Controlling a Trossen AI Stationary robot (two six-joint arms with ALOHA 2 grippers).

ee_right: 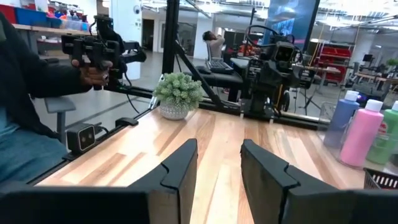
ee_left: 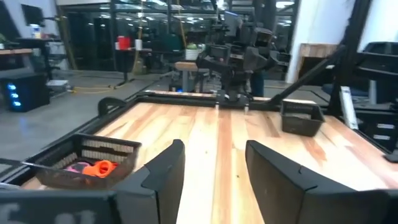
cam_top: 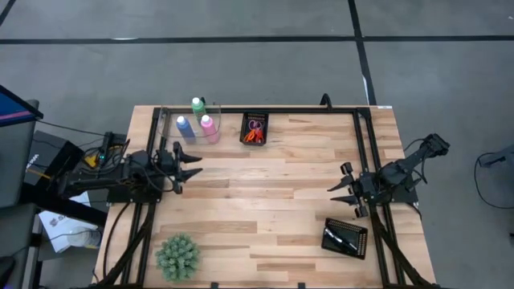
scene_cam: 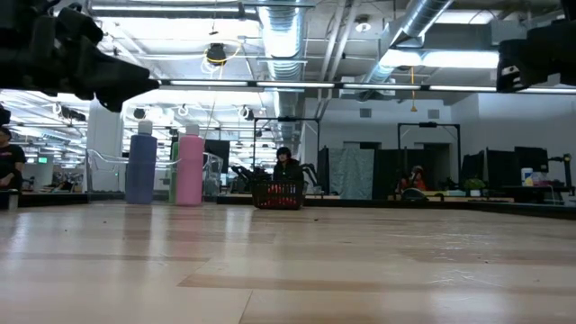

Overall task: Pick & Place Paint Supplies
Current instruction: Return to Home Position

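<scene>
Left end effector (cam_top: 193, 164) and right end effector (cam_top: 339, 193) hover partly open and empty at opposite table (cam_top: 273, 185) sides, likely parked clear. Blue, pink and green white-capped plastic bottles (cam_top: 207, 124) stand grouped. Orange-handled scissors (cam_top: 254, 136) lie in the black mesh tray (cam_top: 244, 128).

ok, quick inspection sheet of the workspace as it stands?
Surface: wooden table, no spills seen.
Job's things: blue bottle, pink bottle and green bottle upright together, high view's upper left; scissors in black mesh tray; second tray lower right, contents too dark to tell.
Clutter: plant, lower left.
Grippers: left gripper and right gripper open, empty, at opposite sides.
Cables: wires by the left arm's base; floor cable right.
Surroundings: seated person off the table edge, holding a handle-like device.
</scene>
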